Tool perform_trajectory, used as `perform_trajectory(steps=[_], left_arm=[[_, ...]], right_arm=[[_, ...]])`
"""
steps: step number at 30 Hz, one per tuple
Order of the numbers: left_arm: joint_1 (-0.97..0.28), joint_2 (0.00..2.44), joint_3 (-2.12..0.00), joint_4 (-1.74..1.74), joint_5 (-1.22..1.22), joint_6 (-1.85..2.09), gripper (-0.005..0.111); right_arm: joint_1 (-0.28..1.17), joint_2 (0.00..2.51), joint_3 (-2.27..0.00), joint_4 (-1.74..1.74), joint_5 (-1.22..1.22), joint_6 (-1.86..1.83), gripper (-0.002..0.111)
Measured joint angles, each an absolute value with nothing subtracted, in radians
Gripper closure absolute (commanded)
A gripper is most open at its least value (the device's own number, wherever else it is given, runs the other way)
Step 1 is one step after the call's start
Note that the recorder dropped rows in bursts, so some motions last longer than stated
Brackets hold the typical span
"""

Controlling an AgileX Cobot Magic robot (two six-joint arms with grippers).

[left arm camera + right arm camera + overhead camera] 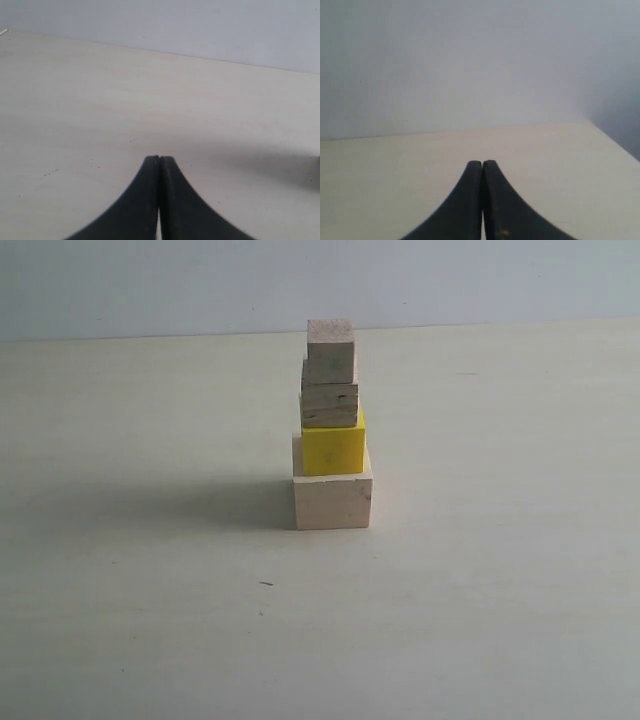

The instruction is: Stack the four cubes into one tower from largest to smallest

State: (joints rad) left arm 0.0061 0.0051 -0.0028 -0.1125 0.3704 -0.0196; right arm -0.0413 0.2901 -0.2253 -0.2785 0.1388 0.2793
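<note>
A pale, matt table (500, 590) runs back to a plain grey-white wall (150, 280). The tower (332, 430) stands near the middle of it with all four cubes in place. The big pale wood cube (333, 500) is the base, then the yellow cube (334, 448), the grainy wood cube (330, 405) and the small pale cube (331, 350) on top.

The stacking looks done, so what counts now is leaving it alone. Any arm movement should go up and away, never across the column. The upper cubes sit a little off square, so a light knock could topple them.

The bare wood faces look dry and grippy, with sharp edges. The yellow one looks painted and smoother.

The left jaws and the right jaws are each pressed fully together, holding nothing, over bare table. Neither wrist view shows the tower.
</note>
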Motion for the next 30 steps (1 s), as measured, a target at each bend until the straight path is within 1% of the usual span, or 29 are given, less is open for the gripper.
perform_trajectory(steps=[4,8,16,22,26,30], left_arm=[[0.006,0.005,-0.003,-0.112,0.372,-0.020,0.106],[0.006,0.005,-0.003,-0.112,0.372,-0.020,0.106],[0.006,0.005,-0.003,-0.112,0.372,-0.020,0.106],[0.006,0.005,-0.003,-0.112,0.372,-0.020,0.106],[0.006,0.005,-0.003,-0.112,0.372,-0.020,0.106],[0.006,0.005,-0.003,-0.112,0.372,-0.020,0.106]], right_arm=[[-0.041,0.248,-0.086,-0.278,0.063,0.318,0.108],[-0.041,0.201,-0.014,-0.269,0.045,0.335,0.108],[-0.025,0.052,-0.002,-0.265,0.023,0.343,0.108],[-0.025,0.031,-0.002,-0.263,0.023,0.359,0.108],[-0.025,0.031,-0.002,-0.203,0.083,0.353,0.108],[-0.025,0.030,-0.002,-0.023,0.176,0.146,0.108]])
